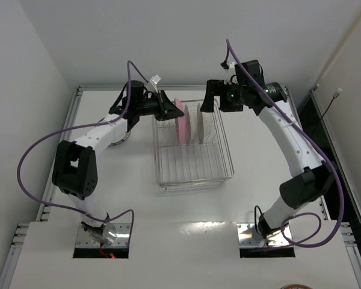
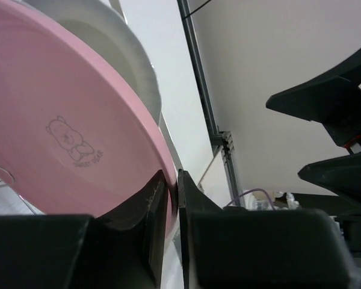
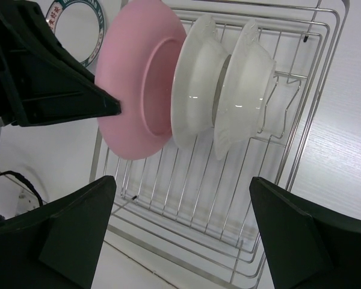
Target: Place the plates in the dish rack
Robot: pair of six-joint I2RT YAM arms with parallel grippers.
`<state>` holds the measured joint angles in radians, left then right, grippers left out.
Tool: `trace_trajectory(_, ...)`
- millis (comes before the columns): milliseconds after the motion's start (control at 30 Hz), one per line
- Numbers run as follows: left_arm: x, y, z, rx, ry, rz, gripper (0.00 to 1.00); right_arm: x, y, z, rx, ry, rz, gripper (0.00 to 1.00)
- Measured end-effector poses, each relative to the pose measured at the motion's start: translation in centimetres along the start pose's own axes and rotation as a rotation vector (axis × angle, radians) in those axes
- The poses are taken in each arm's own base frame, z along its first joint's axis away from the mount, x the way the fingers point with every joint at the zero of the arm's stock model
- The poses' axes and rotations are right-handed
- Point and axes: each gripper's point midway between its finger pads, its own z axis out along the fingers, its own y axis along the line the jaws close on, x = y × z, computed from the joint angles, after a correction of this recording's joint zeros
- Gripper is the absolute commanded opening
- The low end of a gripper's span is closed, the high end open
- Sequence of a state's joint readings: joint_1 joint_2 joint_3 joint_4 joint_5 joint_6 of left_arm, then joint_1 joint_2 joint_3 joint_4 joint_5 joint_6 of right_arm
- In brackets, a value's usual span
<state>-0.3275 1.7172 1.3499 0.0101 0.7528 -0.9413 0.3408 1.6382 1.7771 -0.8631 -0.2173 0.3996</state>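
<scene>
- The left gripper [image 2: 171, 180] is clamped on the rim of the pink plate [image 2: 66, 120]. Its fingers [image 2: 143, 208] are drawn narrow, with only the rim's thickness between them.
- The pink plate stands on edge and reaches down from those fingers. A small bear print shows on the face turned toward the left wrist camera.
- From above, the left gripper [image 1: 170, 109] holds the pink plate [image 1: 179, 120] at the far end of the rack [image 1: 192, 174].
- Whether the plate's lower rim sits on the wires or between tines, I cannot tell.
- Two white plates [image 3: 198, 84] stand upright in the rack [image 3: 301, 120], just past the pink plate [image 3: 138, 90] on the side away from the left fingers.
- The nearer white plate is just beside the pink one, and the two white plates are close to each other.
- The right gripper [image 3: 182, 186] is spread wide and holds nothing. Its fingers [image 3: 72, 235] frame the rack and all three upright plates without touching them.
- In the top view the right gripper [image 1: 208, 99] hangs above the rack's far right corner and faces the left gripper across the plates.
- The patterned plate [image 3: 78, 24] lies flat on the table [image 3: 349, 150] outside the rack, beyond the left gripper [image 3: 48, 78] as the right wrist sees it. It is well apart from both pairs of fingers.
</scene>
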Motion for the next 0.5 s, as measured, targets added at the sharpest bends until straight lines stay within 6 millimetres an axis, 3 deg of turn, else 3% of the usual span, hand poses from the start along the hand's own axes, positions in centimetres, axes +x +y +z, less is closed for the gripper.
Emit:
trace_trajectory(100, 0.3, 0.8, 0.4, -0.01, 0.015, -0.024, 0.21, -0.1, -0.1, 0.0, -0.009, -0.001, 0.006, 0.92)
trace_trajectory(233, 0.6, 1.2, 0.5, -0.014, 0.03, -0.041, 0.49, -0.3, -0.3, 0.2, -0.017, -0.004, 0.012, 0.92)
trace_trajectory(367, 0.4, 0.6, 0.4, -0.009, 0.036, -0.025, 0.5, -0.3, -0.8, 0.8, -0.017, 0.006, 0.025, 0.92)
trace_trajectory(500, -1.3, -1.5, 0.0, 0.006, 0.015, 0.046, 0.52, -0.1, -1.1, 1.5, -0.025, 0.021, 0.037, 0.92)
